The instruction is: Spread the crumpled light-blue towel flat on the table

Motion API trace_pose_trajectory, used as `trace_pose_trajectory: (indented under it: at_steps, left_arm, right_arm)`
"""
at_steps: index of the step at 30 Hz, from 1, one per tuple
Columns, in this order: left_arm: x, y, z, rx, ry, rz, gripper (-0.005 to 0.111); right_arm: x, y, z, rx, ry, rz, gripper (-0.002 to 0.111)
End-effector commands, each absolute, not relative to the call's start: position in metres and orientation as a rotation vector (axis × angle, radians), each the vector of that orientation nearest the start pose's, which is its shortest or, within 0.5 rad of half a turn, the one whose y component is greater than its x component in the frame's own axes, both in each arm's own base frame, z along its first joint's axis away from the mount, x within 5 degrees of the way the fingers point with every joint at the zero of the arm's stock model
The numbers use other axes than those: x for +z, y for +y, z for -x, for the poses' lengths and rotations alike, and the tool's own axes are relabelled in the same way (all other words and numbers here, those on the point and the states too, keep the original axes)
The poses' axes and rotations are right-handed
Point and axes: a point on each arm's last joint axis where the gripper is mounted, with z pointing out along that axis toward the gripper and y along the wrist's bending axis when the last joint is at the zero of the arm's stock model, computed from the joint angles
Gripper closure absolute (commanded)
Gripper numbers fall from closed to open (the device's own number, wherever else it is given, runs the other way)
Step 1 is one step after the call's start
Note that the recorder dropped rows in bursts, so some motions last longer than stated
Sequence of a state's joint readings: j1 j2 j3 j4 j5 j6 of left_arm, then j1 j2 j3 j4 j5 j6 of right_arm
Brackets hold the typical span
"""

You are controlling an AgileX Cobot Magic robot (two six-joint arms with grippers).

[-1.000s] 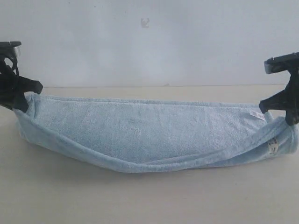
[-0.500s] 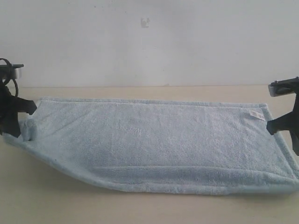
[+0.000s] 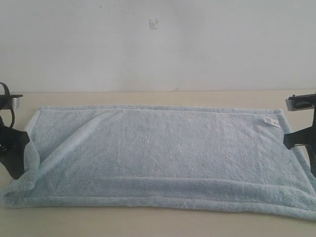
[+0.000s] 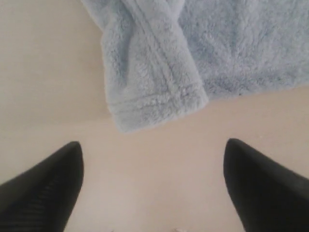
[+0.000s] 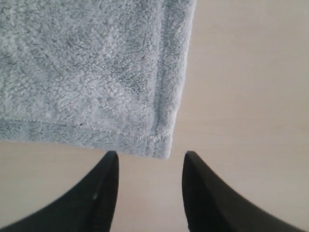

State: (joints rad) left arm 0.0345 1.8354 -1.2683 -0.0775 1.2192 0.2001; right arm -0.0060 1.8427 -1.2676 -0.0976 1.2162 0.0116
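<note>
The pale-blue towel [image 3: 168, 153] lies spread over the beige table [image 3: 148, 224], its white label [image 3: 270, 121] near the far right corner. At the left end a strip is folded back over the towel [image 3: 61, 143]. My left gripper [image 3: 19, 153] stands open just off that end; in the left wrist view the jaws [image 4: 152, 145] are wide apart over bare table, with the doubled towel corner [image 4: 149, 92] beyond the tips. My right gripper [image 3: 301, 143] is open beside the right edge; in its wrist view the flat towel corner [image 5: 161, 145] lies just past the tips [image 5: 150, 160].
A white wall [image 3: 158, 49] rises behind the table's far edge. Bare tabletop shows in front of the towel and in a strip behind it [image 3: 163, 98]. The towel's near right corner reaches the picture's right edge.
Both grippers have opened, let go of the towel ends and dropped lower. The towel has fallen from a hanging sling onto the table, and its left end has flopped over in a fold.
</note>
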Motion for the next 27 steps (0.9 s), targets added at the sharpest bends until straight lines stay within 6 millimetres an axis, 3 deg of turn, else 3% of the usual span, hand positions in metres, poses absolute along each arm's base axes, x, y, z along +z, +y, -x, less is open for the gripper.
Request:
trace_pose_trajectory:
  at_steps: [1,3,6,7,10,12,15,17,23,27]
  left_arm:
    - [0.196,0.006,-0.326,-0.132,3.275,-0.201,0.036]
    - [0.196,0.004,-0.326,-0.164,3.270,-0.186,0.055]
    - [0.198,-0.003,-0.331,-0.289,3.204,-0.182,0.096]
    - [0.199,-0.007,-0.334,-0.345,3.166,-0.211,0.102]
    - [0.207,-0.029,-0.345,-0.714,2.965,-0.186,0.103]
    - [0.209,-0.052,-0.350,-1.044,2.763,-0.305,0.103]
    - [0.208,-0.075,-0.349,-1.307,2.529,-0.491,0.103]
    - [0.200,-0.085,-0.348,-1.338,2.519,-0.511,0.103]
    - [0.175,-0.094,-0.344,-1.164,2.588,-0.449,0.103]
    - [0.172,-0.099,-0.342,-1.218,2.567,-0.335,0.103]
  right_arm:
    - [0.199,-0.011,-0.333,-0.118,3.258,0.010,0.068]
    - [0.199,-0.009,-0.335,-0.098,3.235,0.008,0.068]
    - [0.199,-0.008,-0.339,-0.065,3.187,-0.005,0.068]
    - [0.198,-0.007,-0.340,-0.046,3.177,-0.014,0.068]
    - [0.197,0.002,-0.345,0.104,3.132,-0.050,0.068]
    - [0.195,0.016,-0.346,0.271,3.091,0.036,0.070]
    - [0.183,0.029,-0.343,0.396,3.020,0.161,0.091]
    - [0.173,0.029,-0.341,0.353,2.986,0.195,0.109]
    - [0.144,0.019,-0.329,0.198,2.926,0.114,0.108]
    - [0.140,0.016,-0.333,0.158,2.830,0.067,0.108]
